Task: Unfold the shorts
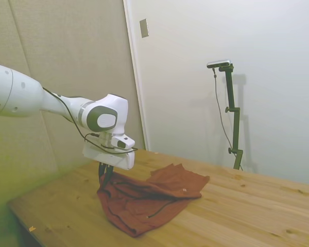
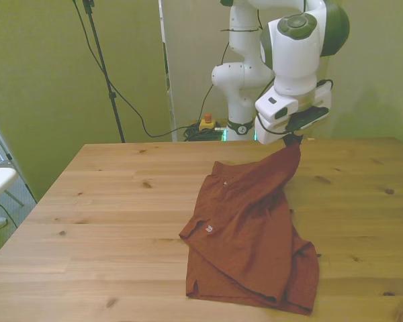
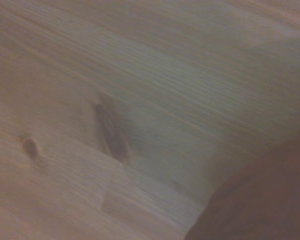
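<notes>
The shorts [image 2: 248, 235] lie rumpled on the table [image 2: 107, 221], the near hem well back from the front edge, toward the front view's right. A small pale tag marks the fabric on its left side. Farther back, one corner of the cloth rises off the wood in a taut peak to the gripper [image 2: 295, 139], which is clamped on that corner just above the table. In the wrist view, blurred wood grain fills most of the picture, with red fabric [image 3: 260, 200] at one corner.
</notes>
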Robot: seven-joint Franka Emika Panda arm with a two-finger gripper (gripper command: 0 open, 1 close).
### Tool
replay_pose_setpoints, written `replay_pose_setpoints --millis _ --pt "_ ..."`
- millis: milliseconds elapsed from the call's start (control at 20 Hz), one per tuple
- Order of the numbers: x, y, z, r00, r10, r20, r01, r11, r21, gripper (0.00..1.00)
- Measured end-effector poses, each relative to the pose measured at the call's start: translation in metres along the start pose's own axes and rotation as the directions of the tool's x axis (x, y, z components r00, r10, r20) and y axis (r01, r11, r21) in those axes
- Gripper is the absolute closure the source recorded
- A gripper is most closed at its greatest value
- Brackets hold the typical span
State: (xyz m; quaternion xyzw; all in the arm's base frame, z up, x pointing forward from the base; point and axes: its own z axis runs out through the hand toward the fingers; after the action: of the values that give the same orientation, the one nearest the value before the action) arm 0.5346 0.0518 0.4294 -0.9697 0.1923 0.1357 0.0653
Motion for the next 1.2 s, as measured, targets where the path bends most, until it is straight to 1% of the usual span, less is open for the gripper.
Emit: replay_pose_setpoints --millis 200,300,550,650,750,800,900,1000,1100,1200 --pt "0.003 -0.047 0.014 0.998 -0.057 0.003 0.057 0.997 -0.048 0.00" --pt "0.006 -0.065 0.019 0.997 -0.079 0.008 0.080 0.995 -0.053 0.00" --pt "0.009 -0.099 0.013 0.994 -0.109 0.003 0.109 0.993 -0.049 0.00" --pt "0.013 -0.110 0.011 0.998 -0.055 -0.019 0.055 0.998 -0.028 0.00" --pt "0.024 -0.116 0.003 0.997 0.025 -0.079 -0.025 1.000 0.011 0.00" --pt "0.032 -0.113 -0.004 0.992 0.065 -0.108 -0.062 0.997 0.034 0.00" --pt "0.049 -0.095 -0.027 0.978 0.148 -0.147 -0.137 0.987 0.078 0.00" --pt "0.067 -0.063 -0.056 0.955 0.238 -0.177 -0.218 0.968 0.124 0.00" --pt "0.086 -0.026 -0.082 0.922 0.332 -0.201 -0.302 0.939 0.167 0.00" --pt "0.105 0.020 -0.096 0.880 0.422 -0.217 -0.383 0.902 0.201 0.00"
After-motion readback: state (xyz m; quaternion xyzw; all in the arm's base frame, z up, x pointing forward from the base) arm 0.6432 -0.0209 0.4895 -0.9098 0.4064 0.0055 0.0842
